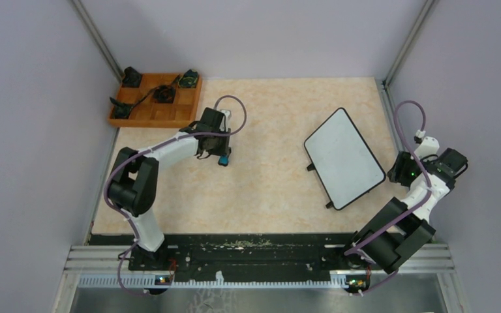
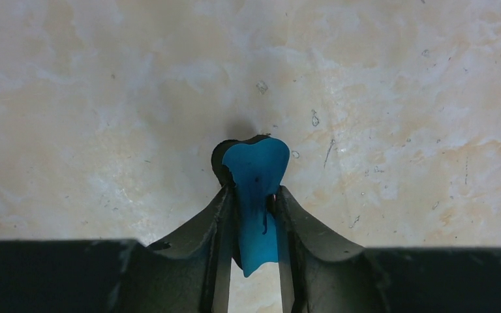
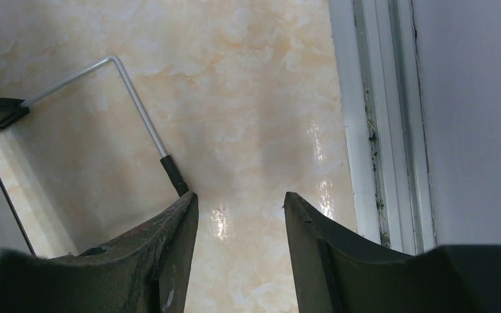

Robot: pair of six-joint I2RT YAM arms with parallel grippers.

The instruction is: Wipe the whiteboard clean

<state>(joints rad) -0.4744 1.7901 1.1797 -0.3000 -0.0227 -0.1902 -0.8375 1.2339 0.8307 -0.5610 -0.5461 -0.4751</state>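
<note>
At the right edge of the beige marbled tabletop (image 1: 267,202), the right gripper (image 3: 241,195) is hovering with its dark fingers partly open and nothing between them. It is just beside a thin bent metal leg (image 3: 137,104) with a black tip. Next to it, the large flat white whiteboard with rounded corners and a thin black frame (image 1: 344,158) is lying askew near the right edge, its face showing plain white. Farther back and to the left, the left gripper (image 2: 253,189) is pointing down at the tabletop. A small blue eraser (image 2: 256,166) is sitting between its fingers, which lie close against its sides, but I cannot tell whether they are pinching it. At the far left corner, an orange wooden compartment tray (image 1: 182,109) is holding small black parts (image 1: 131,77).
</note>
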